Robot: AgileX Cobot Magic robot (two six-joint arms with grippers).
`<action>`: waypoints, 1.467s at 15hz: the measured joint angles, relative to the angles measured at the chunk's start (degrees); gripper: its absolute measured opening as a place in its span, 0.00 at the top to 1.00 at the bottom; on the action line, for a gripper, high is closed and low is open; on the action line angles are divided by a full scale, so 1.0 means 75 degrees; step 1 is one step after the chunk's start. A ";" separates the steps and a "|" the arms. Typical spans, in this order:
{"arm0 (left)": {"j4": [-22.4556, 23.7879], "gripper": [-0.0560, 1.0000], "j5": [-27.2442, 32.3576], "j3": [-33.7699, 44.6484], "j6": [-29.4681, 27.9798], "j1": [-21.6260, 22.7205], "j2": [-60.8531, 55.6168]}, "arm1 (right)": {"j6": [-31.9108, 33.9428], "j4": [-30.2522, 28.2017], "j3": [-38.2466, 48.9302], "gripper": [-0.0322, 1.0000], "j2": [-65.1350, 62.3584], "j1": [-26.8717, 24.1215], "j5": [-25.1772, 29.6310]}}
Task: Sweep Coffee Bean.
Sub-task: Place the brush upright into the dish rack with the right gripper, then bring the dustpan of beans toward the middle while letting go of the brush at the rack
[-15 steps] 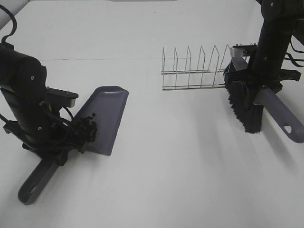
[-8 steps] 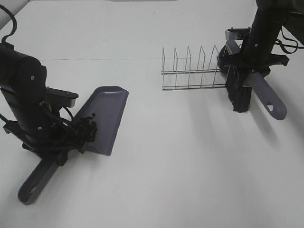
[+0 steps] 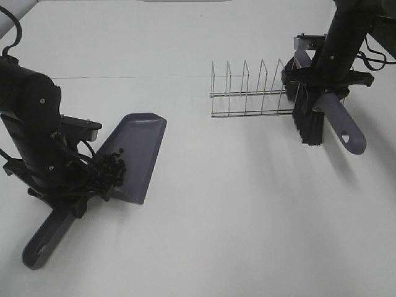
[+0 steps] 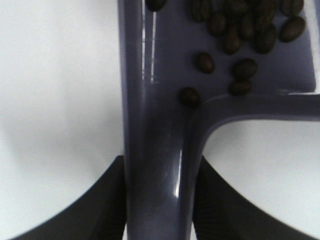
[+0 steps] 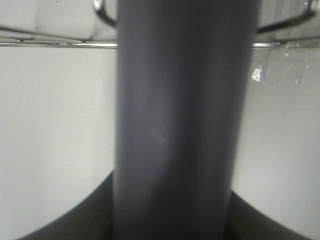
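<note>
The sweeping looks almost done. The coffee bean (image 3: 112, 167) pile sits inside the dustpan (image 3: 141, 151), at the back, close to its handle. I see no beans loose on the white surface (image 3: 247, 210), so I think none are left to sweep. What is left, I guess, is putting things away, maybe the brush (image 3: 309, 120) into the wire rack (image 3: 250, 93) just beside it. The left tool (image 4: 160, 200) is pressed tight on the dustpan handle. The right tool (image 3: 325, 86) is pinching the brush handle, with the bristles pointing down. Counting: one dustpan, one brush, one rack, two tools. The beans are heaped and too small to count well, maybe two dozen. The left wrist view shows about a dozen
</note>
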 joint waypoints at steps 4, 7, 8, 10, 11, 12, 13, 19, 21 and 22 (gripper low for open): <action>-0.0046 0.65 0.0046 0.0000 0.0000 0.0000 0.0000 | 0.0000 0.0306 -0.0015 0.44 -0.0038 0.0038 -0.0038; -0.0076 0.65 0.0061 0.0000 0.0000 0.0000 0.0000 | 0.0000 0.0214 -0.0069 0.40 -0.0237 0.0046 -0.0069; -0.0076 0.65 0.0061 0.0000 0.0000 0.0000 0.0000 | 0.0000 0.0130 -0.0084 0.40 -0.0397 0.0046 -0.0084; -0.0092 0.65 0.0061 0.0000 0.0000 0.0000 0.0000 | 0.0000 -0.0053 -0.0084 0.40 -0.0726 0.0046 -0.0092; -0.0099 0.65 0.0069 0.0000 0.0000 0.0000 0.0000 | -0.0053 -0.0061 -0.0084 0.40 -0.0779 0.0046 -0.0092; -0.0145 0.65 0.0069 0.0000 0.0000 0.0000 0.0000 | -0.0061 -0.0061 -0.0084 0.40 -0.0894 0.0046 -0.0092; -0.0191 0.65 0.0069 0.0000 0.0000 0.0000 0.0000 | -0.0069 -0.0061 -0.0084 0.40 -0.0985 0.0046 -0.0092; -0.0825 0.65 -0.0015 0.0000 0.0008 0.0000 0.0000 | 0.0000 0.0275 -0.0084 0.40 -0.1811 0.0046 -0.0130; -0.0856 0.65 -0.0046 0.0000 0.0008 0.0000 0.0000 | 0.0069 0.0481 -0.0084 0.40 -0.2116 0.0046 -0.0130; -0.0863 0.65 -0.0061 0.0000 0.0008 0.0000 0.0000 | 0.0076 0.0512 -0.0084 0.40 -0.2177 0.0046 -0.0130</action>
